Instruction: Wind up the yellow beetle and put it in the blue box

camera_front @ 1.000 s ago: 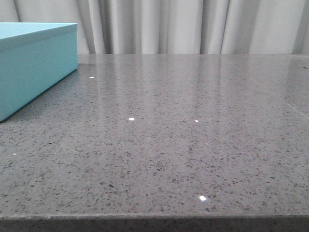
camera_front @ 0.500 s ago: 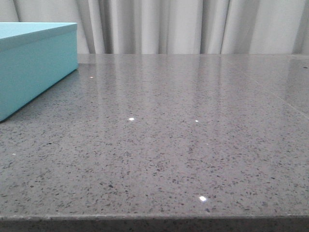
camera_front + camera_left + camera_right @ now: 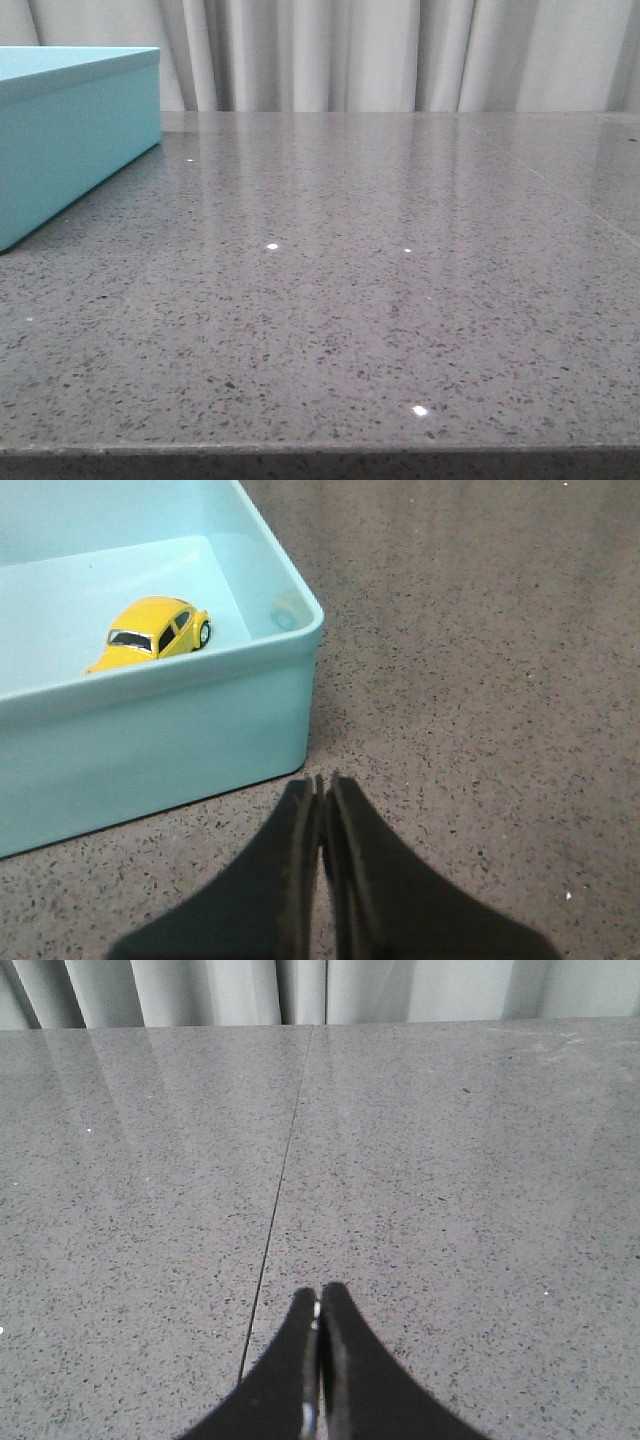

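left hand [image 3: 322, 780] closed, empty | yellow beetle [image 3: 150, 632] glossy, seemingly upright in blue box [image 3: 150, 730]

yellow beetle [image 3: 152, 633], light-blue box [image 3: 150, 730], grey speckled table [image 3: 400, 300]

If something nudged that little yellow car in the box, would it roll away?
Probably: the yellow beetle sits on its wheels on the blue box's smooth floor. The walls should stop it. Its glossy, rounded body looks slippery to pinch.
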